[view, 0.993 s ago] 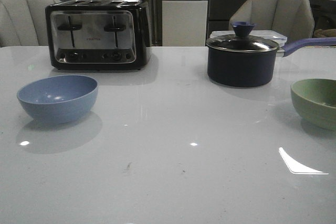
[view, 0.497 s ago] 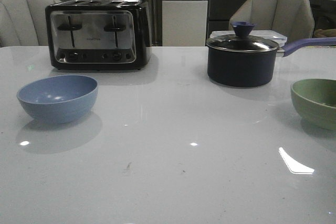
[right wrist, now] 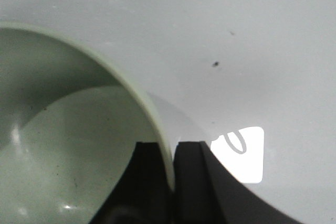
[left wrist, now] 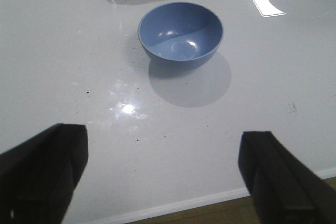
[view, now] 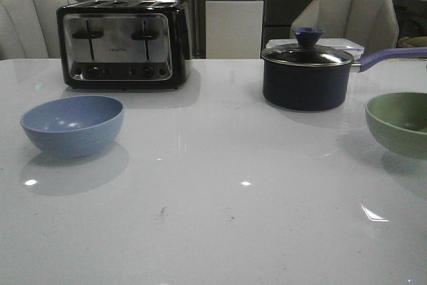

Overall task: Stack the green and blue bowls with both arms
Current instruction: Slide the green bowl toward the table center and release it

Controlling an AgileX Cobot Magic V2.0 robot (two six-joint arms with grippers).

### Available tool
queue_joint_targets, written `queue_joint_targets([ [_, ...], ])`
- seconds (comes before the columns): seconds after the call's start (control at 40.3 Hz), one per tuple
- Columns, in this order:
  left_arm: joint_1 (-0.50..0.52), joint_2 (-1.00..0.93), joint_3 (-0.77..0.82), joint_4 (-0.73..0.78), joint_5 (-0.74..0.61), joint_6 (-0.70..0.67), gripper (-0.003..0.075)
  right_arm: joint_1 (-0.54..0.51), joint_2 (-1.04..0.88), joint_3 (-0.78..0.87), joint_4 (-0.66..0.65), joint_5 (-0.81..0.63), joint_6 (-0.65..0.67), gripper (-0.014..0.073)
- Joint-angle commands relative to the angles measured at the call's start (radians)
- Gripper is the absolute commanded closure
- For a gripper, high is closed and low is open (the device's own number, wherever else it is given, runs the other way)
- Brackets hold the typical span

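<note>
Right gripper (right wrist: 170, 174), black and angular, pinches the thin matte rim of the round green bowl (view: 400, 123) at the table's (view: 220, 185) right edge. Left gripper (left wrist: 163, 174) is spread wide. Matte blue bowl (view: 72, 125) sits left. Behind: chrome-faced toaster (view: 125, 43), glossy lidded saucepan (view: 307, 77).

green bowl (view: 399, 123) cut off at the front view's 3 o'clock edge, saucepan (view: 307, 77) handle running out at 3 o'clock, right gripper (right wrist: 172, 182) fingertips cut off at 6 o'clock, left gripper (left wrist: 163, 177) fingers (left wrist: 42, 174) cropped at 6 o'clock, toaster (view: 123, 43) lettering too small to read
</note>
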Motion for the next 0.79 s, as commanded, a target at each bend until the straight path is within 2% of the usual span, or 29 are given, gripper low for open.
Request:
queue_joint_targets([
  [0.0,-0.007,0.011,-0.026,-0.001,-0.096,0.001,0.0085,0.069,-0.121,-0.030,0.019,0.005,-0.014,0.0540],
  [0.174,-0.007,0.011,-0.026,-0.001,-0.126,0.001,0.0085,0.255,-0.171,-0.030,0.033,0.033,-0.014,0.0540],
  [0.422,-0.007,0.011,-0.026,-0.001,-0.128,0.001,0.0085,0.499,-0.124,-0.028,0.061,0.034,-0.014,0.0540],
  [0.571,-0.007,0.011,-0.026,-0.001,-0.128,0.001,0.0085,0.581,-0.063,-0.028,0.095,0.020,-0.014,0.0540],
  [0.77,-0.007,0.011,-0.026,-0.001,-0.128,0.001,0.0085,0.633,0.009,-0.028,0.129,-0.015,-0.014,0.0540],
])
